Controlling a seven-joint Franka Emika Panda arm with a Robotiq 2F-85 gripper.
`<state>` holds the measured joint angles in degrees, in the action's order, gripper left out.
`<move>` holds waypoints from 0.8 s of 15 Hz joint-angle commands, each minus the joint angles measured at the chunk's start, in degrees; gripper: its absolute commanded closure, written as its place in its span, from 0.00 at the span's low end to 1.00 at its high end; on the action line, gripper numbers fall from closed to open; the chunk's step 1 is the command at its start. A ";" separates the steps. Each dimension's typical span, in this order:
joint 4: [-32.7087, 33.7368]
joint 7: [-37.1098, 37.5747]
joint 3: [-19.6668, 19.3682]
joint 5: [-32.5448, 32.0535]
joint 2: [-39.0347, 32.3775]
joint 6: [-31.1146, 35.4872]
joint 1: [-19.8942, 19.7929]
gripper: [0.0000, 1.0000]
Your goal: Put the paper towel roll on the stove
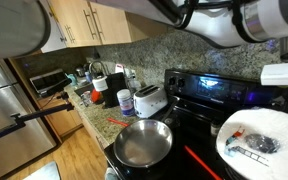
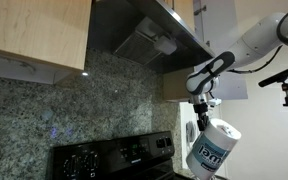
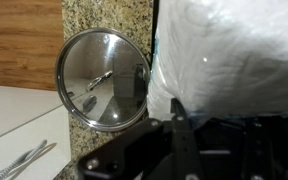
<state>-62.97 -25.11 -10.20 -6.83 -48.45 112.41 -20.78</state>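
My pincer point(image 2: 204, 118) is shut on the top end of the paper towel roll point(image 2: 215, 148). The roll hangs under it, tipped a bit to one side. In my wrist view the paper towel roll point(image 3: 234, 60) is right in front of me, big and white in its shiny wrap, and I can see my fingers below it.

The roll is up in the air and touches nothing below. So I think the picking-up part is done. What is left is to bring the roll down onto the black glass of the stove point(image 1: 196, 125) and let go.

A round silver frying pan point(image 1: 144, 143) sits at the front of the stove, near the counter point(image 1: 102, 120). I should set the roll down away from the pan. The glass beside it looks flat and smooth.

Farther back on the speckled stone counter stand a white toaster point(image 1: 150, 100) and a small white canister point(image 1: 125, 100). The wall point(image 2: 44, 110) behind the stove is the same stone. A hood point(image 2: 149, 40) hangs over the stove, with wooden cupboards point(image 1: 89, 20) up high. A shiny steel fridge point(image 1: 6, 110) stands at the far end.
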 commanded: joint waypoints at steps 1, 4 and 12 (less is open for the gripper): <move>0.30 2.41 -0.93 -0.58 0.06 -2.89 0.72 1.00; 0.73 2.62 -1.29 -0.88 -0.39 -5.36 0.89 1.00; 0.96 7.59 -4.53 -4.78 -0.50 -7.41 3.25 1.00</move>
<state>-62.93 -20.85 -12.46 -8.85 -49.48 107.80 -19.63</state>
